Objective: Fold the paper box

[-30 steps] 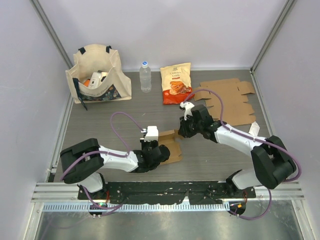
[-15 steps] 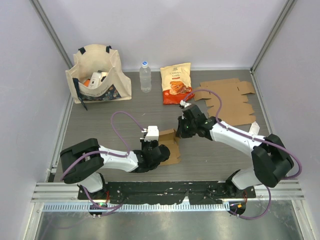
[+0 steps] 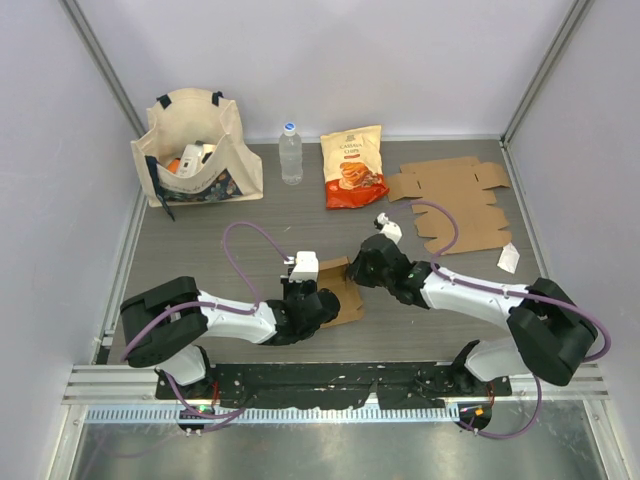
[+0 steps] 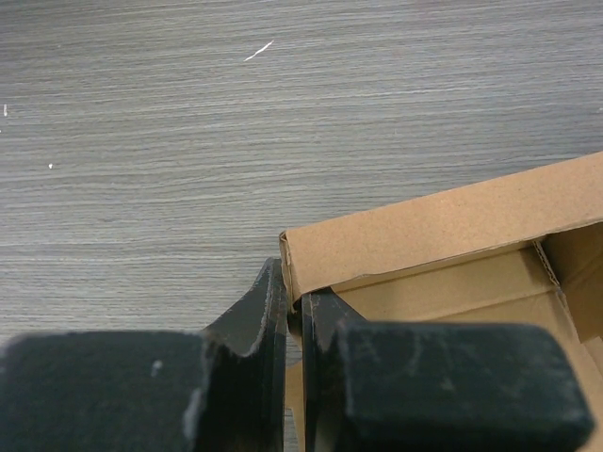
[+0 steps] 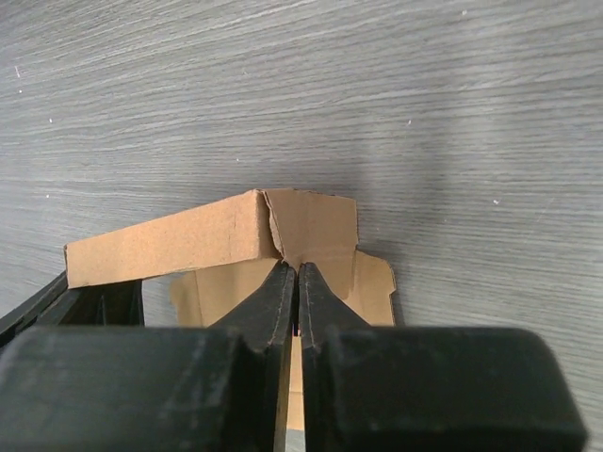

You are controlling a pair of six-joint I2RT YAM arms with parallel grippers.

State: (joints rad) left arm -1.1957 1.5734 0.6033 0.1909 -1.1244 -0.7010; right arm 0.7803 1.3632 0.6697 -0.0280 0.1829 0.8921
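Observation:
The paper box [image 3: 347, 291] is a small brown cardboard piece, partly folded, lying mid-table between the two arms. My left gripper [image 3: 322, 303] is shut on the left end of the box's far wall; in the left wrist view its tips [image 4: 294, 299] pinch the wall's corner, with the folded wall [image 4: 424, 231] running off to the right. My right gripper [image 3: 357, 271] sits at the box's far-right corner. In the right wrist view it [image 5: 297, 275] is shut, with a thin edge of cardboard between the fingers where the raised wall [image 5: 170, 240] meets a side flap [image 5: 316, 226].
A cloth tote bag [image 3: 195, 150] with items stands at the back left. A water bottle [image 3: 291, 153] and a snack bag [image 3: 352, 167] stand behind the box. A flat unfolded cardboard sheet [image 3: 455, 200] lies back right, with a white tag [image 3: 510, 259] near it.
My right gripper has come forward and left from behind the box to its far-right corner and shut there. The left gripper has kept its grip and not moved.

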